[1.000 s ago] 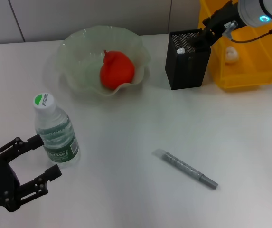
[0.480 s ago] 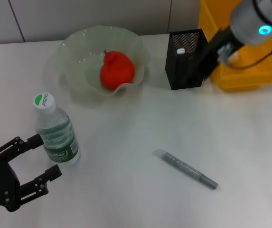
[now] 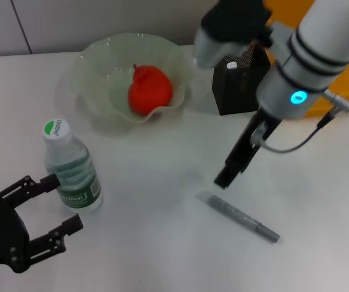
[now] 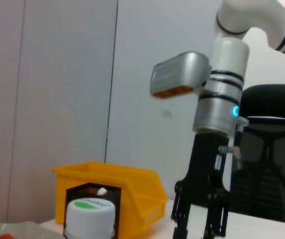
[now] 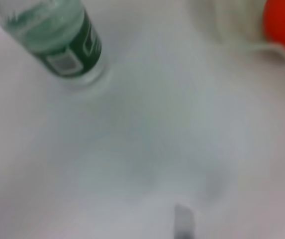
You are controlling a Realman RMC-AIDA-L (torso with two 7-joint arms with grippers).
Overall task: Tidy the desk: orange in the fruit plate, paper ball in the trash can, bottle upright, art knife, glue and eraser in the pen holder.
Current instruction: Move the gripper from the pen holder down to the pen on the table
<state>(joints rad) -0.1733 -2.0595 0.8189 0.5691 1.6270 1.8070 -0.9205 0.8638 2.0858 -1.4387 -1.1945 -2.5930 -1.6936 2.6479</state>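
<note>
A grey art knife (image 3: pixel 238 216) lies flat on the white desk at the front right; its end also shows in the right wrist view (image 5: pixel 183 221). My right gripper (image 3: pixel 228 176) hangs just above the knife's left end; in the left wrist view (image 4: pixel 197 224) its fingers stand apart, open and empty. A clear bottle (image 3: pixel 70 167) with a white cap stands upright at the front left. My left gripper (image 3: pixel 64 204) is open beside it, not touching. The orange (image 3: pixel 150 90) lies in the pale green fruit plate (image 3: pixel 101 61). The black mesh pen holder (image 3: pixel 241 82) holds a small white item (image 3: pixel 231 64).
A yellow bin (image 3: pixel 345 85) stands at the back right behind the pen holder, mostly covered by my right arm, so its contents are hidden. The bottle (image 5: pixel 57 40) and the plate rim (image 5: pixel 232 30) show in the right wrist view. An office chair (image 4: pixel 269 164) stands beyond the desk.
My right arm has swung from the pen holder and yellow bin toward the front and down over the art knife's left end. The left gripper and bottle have stayed put.
</note>
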